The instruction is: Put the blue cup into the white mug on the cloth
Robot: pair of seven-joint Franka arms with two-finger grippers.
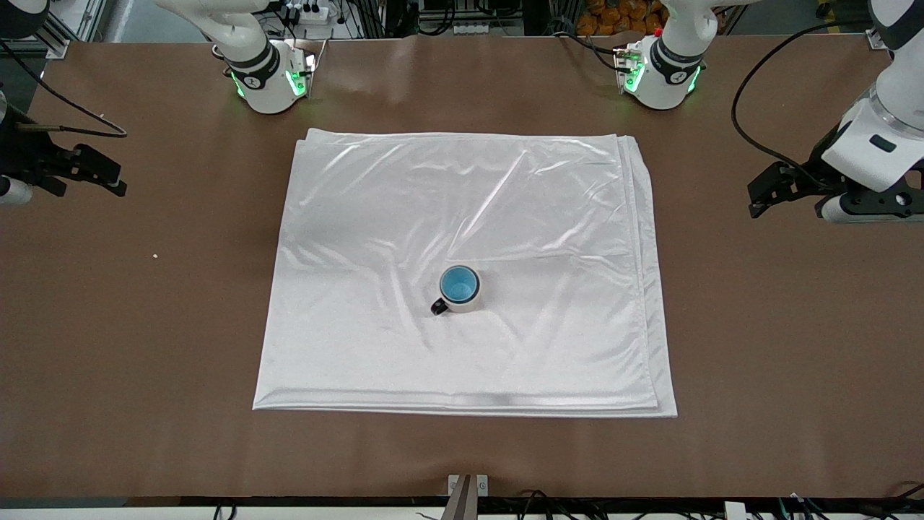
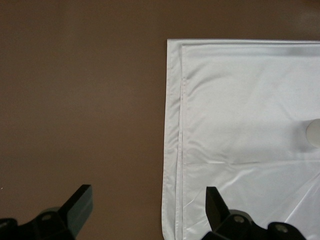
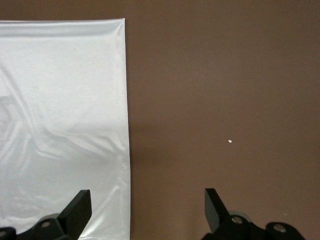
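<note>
The blue cup [image 1: 459,284] sits upright inside the white mug [image 1: 471,304], whose black handle [image 1: 438,307] points toward the front camera and the right arm's end. The mug stands on the cloth [image 1: 469,195], in its nearer half. My left gripper [image 1: 758,196] is open and empty over the bare table at the left arm's end. In the left wrist view the gripper [image 2: 147,200] is above the cloth's edge [image 2: 172,125], with the mug's pale side [image 2: 314,133] at the frame border. My right gripper [image 1: 108,179] is open and empty over the table at the right arm's end; its wrist view [image 3: 147,200] shows the cloth [image 3: 60,100].
The brown table [image 1: 794,325] surrounds the cloth on all sides. A small white speck [image 1: 155,255] lies on it near the right gripper and also shows in the right wrist view [image 3: 229,142]. A black cable [image 1: 743,108] hangs by the left arm.
</note>
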